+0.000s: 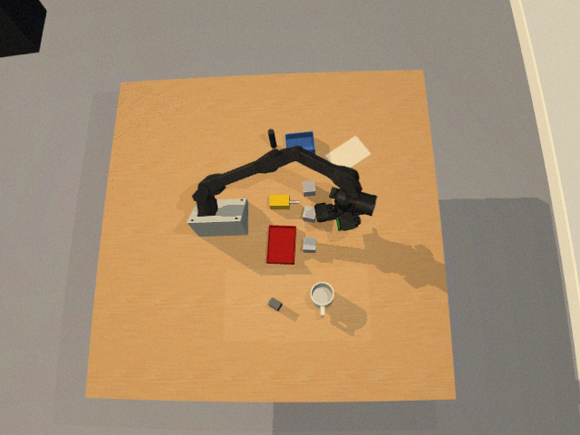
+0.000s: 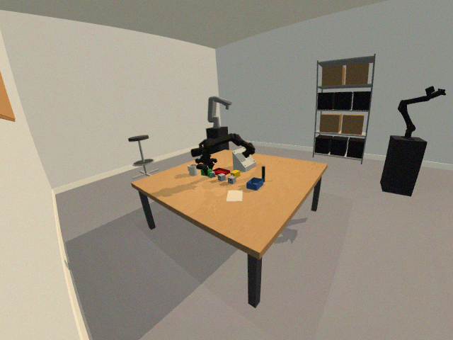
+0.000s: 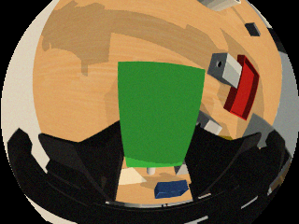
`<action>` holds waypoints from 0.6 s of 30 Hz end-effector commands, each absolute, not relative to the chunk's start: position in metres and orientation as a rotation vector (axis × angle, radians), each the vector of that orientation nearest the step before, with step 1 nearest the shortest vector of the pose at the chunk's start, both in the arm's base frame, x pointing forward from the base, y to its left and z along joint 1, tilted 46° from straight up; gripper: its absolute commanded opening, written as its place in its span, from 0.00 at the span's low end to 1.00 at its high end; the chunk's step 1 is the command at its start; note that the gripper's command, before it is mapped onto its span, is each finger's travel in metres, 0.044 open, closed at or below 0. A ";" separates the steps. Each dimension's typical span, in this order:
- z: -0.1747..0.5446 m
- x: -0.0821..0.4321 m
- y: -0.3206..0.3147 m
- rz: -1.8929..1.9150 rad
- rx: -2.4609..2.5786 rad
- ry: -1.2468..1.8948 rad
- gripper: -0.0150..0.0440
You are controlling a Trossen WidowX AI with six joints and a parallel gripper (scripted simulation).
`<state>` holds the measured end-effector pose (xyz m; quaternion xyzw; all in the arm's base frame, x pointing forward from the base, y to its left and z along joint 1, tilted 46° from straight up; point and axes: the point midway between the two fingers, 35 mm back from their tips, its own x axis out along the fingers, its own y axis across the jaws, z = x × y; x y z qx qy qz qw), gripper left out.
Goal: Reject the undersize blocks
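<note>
Green gauge [image 1: 338,224] [image 2: 208,171] [image 3: 159,112] shows no readable writing.

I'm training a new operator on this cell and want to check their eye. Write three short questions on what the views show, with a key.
1. Multiple choice: what is the gripper holding? (a) the yellow tool (b) the green gauge (c) a steel block
2. True or false: the red tray already has a steel block in it.
3. Fill in: in the top view, the steel block beside the red tray lies between that tray's line of blocks and the white ____, which has a handle.

Key: 1 b; 2 false; 3 mug.
</note>
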<state>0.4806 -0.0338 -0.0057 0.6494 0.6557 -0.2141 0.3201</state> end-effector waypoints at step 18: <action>-0.030 0.485 -0.012 -0.641 1.758 1.717 0.25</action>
